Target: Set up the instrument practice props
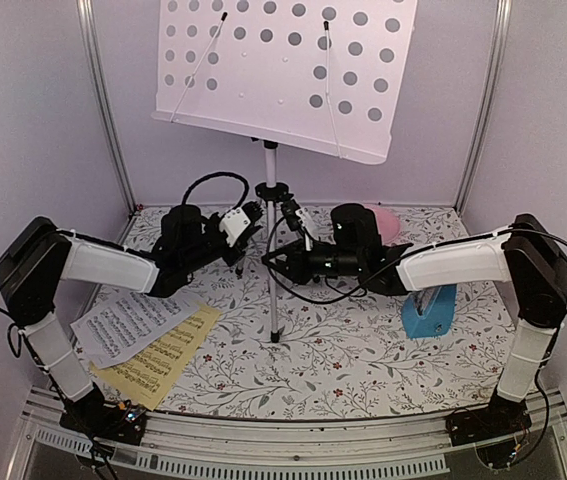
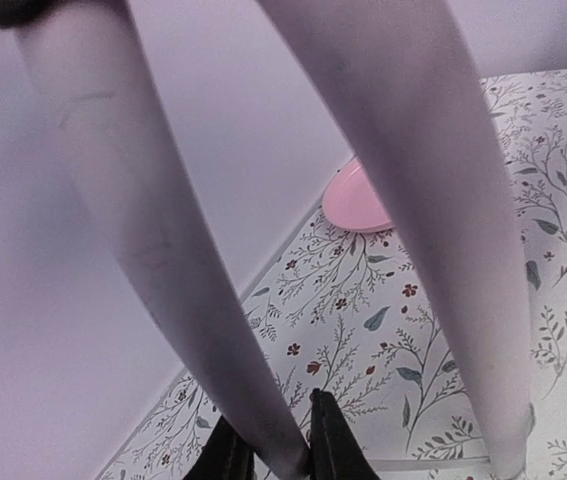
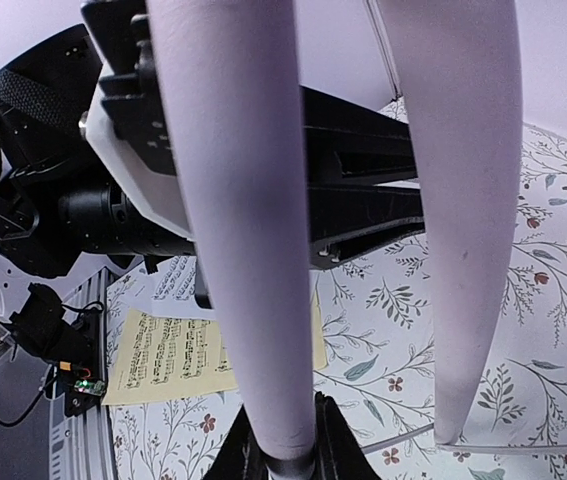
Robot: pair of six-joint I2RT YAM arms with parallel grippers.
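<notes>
Left gripper and right gripper each clamp a stand leg; white sheet, yellow sheet and metronome lie unplaced.

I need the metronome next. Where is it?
Top view: the blue metronome sits on the table's right side, just beside the right arm, right of the music stand.

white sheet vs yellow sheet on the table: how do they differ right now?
Colour: the white sheet is white, the yellow sheet pale yellow. Stacking: the white sheet lies on top, covering part of the yellow sheet. Place: the white sheet sits farther back and left, the yellow sheet nearer the front edge. Shared: both carry printed staves and lie flat on the table, neither on the music stand.
</notes>
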